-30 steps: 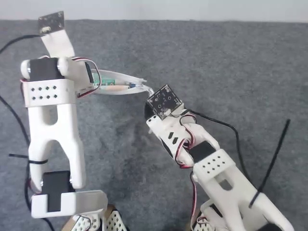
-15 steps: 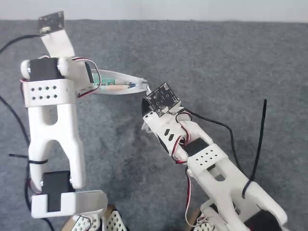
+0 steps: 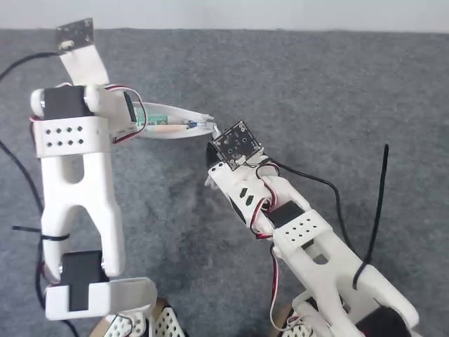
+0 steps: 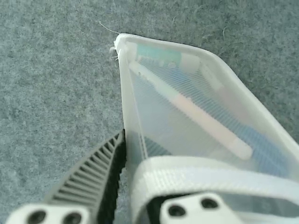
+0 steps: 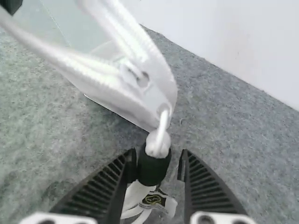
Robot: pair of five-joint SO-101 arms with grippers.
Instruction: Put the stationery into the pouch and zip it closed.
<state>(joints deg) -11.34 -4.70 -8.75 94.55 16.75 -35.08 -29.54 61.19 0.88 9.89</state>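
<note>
The translucent white mesh pouch [image 4: 154, 116] sits between the two arms over the grey felt mat [image 3: 337, 91] — a slim peach-and-white pen [image 4: 196, 114] shows through its side. The left gripper [image 4: 135, 186] clenches the pouch's strap end; the right gripper [image 5: 157, 158] is released, its fingers straddling the black zipper-pull bead [image 5: 153, 169].

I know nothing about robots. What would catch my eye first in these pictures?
Probably the see-through pouch held between two white arms over the grey table, with pens visible inside it. The left hand grips one end. At the other end, the black zipper pull sits inside the open right hand, and the zip is not yet closed.
</note>
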